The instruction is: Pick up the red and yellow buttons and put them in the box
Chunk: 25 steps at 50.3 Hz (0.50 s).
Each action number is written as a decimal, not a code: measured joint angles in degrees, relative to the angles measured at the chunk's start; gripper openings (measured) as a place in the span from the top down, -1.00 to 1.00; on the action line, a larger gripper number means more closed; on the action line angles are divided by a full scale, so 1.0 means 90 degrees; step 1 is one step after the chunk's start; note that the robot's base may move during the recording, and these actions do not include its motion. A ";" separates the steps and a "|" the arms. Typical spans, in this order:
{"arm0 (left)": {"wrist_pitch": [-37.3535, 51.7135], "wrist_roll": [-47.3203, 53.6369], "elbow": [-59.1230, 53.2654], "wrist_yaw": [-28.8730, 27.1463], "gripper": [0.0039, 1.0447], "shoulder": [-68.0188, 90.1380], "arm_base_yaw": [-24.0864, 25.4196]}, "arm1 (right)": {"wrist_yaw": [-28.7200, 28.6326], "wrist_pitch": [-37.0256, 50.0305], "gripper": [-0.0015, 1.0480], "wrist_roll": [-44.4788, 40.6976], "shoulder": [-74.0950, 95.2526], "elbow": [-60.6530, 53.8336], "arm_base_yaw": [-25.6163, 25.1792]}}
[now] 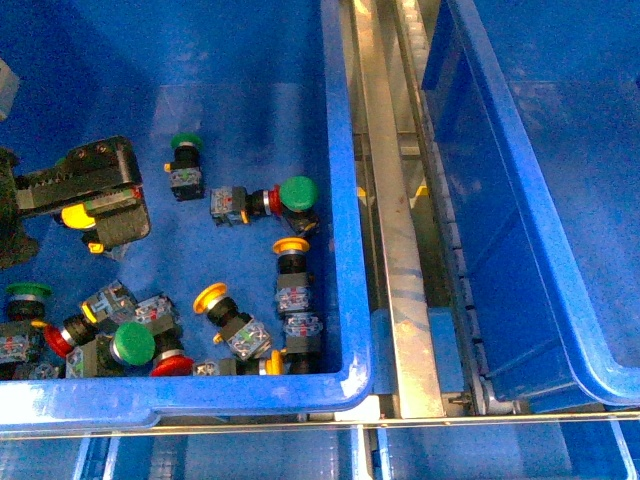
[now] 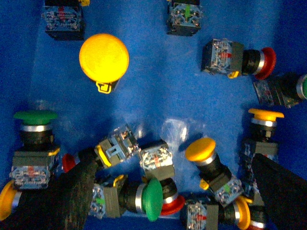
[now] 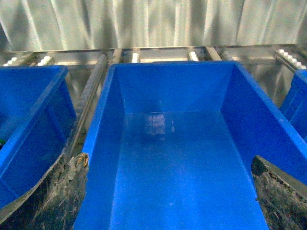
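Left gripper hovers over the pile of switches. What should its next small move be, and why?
Probably lower the open left gripper onto the tilted yellow button lying between its fingers. The gripper holds nothing, that yellow cap sits free near the top of the pile, and the box shows no buttons in it.

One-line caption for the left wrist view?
Left gripper open above yellow buttons, red buttons and green buttons in the bin.

The box is blue; buttons show red, yellow, green caps.
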 joint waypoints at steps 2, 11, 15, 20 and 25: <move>0.0085 0.0039 0.0172 -0.0007 -0.85 0.0316 0.0117 | 0.0000 0.0000 -0.88 0.0002 0.0000 0.0000 0.0000; 0.0323 0.0379 0.0707 -0.0022 -0.85 0.1292 0.0670 | 0.0000 0.0000 -0.88 0.0002 0.0000 0.0000 0.0000; 0.0415 0.0542 0.0954 0.0039 -0.85 0.1644 0.0782 | 0.0000 0.0000 -0.88 0.0000 0.0000 0.0000 0.0000; 0.0491 0.0719 0.1282 0.0102 -0.85 0.2055 0.0850 | 0.0000 0.0000 -0.88 0.0000 0.0000 0.0000 0.0000; 0.0539 0.0857 0.1496 0.0172 -0.85 0.2310 0.0891 | 0.0000 0.0000 -0.88 0.0002 0.0000 0.0000 0.0000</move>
